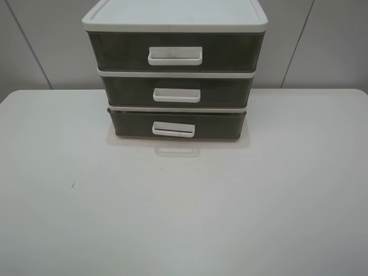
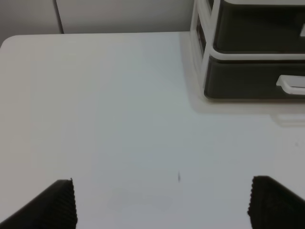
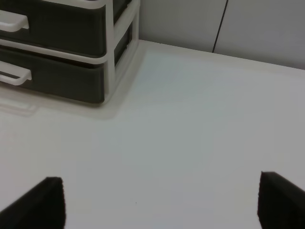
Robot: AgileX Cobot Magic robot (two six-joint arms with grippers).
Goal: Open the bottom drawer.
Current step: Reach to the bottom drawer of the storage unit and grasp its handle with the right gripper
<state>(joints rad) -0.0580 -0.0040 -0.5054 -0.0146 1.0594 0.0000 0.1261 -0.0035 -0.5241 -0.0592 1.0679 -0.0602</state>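
Bench (image 1: 184, 218): white and smooth, with a grey panelled wall (image 1: 322, 46) behind it; you can see one tiny dark speck (image 1: 73, 184) left of centre.
Drawer unit (image 1: 175, 20): white-framed, three tiers, standing at the far middle of the bench, fronts toward the near edge.
Contents: you cannot tell (all three fronts are smoky and dark, and nothing reads through them).
Bottom drawer (image 1: 132, 123): lowest tier, just above the bench, under the two upper drawers (image 1: 115, 52); shallow, wide, grey-brown translucent plastic, pushed in with its front level with the frame.
Handle (image 1: 173, 129): white rectangular loop at the centre of that front, faintly mirrored on the bench below.
Left fingers (image 2: 52, 207): spread wide with nothing between them, over bare bench, well apart from the unit's left corner.
Right fingers (image 3: 40, 202): likewise spread wide and holding nothing, well apart from the unit's right corner.
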